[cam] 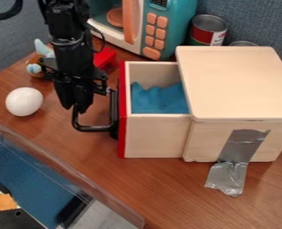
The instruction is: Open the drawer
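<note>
The gripper (pixel 77 105) hangs down at the left of the wooden box, its lower end meeting the outer bar of the black drawer handle (pixel 94 129). Whether it grips the bar is unclear. The handle is fixed to the drawer's red front (pixel 122 120). The drawer (pixel 155 136) stands pulled out to the left from the light wooden box (pixel 236 85), its inside exposed, with blue cloth (pixel 159 99) lying in it.
A white egg (pixel 24 101) lies left of the gripper. Behind are a brown and blue toy (pixel 35 69), a red object (pixel 105 58), a teal toy microwave (pixel 181 20) and a can (pixel 207 31). Silver tape (pixel 238 150) holds the box to the table (pixel 161 183).
</note>
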`<act>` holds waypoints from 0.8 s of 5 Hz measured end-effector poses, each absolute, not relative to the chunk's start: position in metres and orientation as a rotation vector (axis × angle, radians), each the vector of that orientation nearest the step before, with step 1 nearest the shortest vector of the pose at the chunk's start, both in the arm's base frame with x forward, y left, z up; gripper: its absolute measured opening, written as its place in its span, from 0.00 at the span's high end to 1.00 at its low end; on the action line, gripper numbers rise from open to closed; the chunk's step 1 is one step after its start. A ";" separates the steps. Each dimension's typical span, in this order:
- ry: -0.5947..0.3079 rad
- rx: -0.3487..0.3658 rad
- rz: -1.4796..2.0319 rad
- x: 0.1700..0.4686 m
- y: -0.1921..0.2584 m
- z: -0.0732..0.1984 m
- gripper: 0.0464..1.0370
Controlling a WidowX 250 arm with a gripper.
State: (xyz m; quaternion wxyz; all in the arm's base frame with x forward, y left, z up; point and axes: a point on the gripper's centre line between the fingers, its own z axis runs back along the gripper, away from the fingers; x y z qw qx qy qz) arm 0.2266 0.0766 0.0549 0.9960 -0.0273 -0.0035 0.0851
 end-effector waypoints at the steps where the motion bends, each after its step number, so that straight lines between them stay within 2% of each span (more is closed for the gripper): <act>1: 0.016 -0.052 0.170 0.223 0.078 0.055 0.73; 2: 0.059 -0.038 0.136 0.225 0.083 0.054 0.66; 3: 0.132 -0.016 -0.038 0.225 0.078 0.058 0.35; 4: 0.137 -0.009 -0.101 0.221 0.079 0.073 0.07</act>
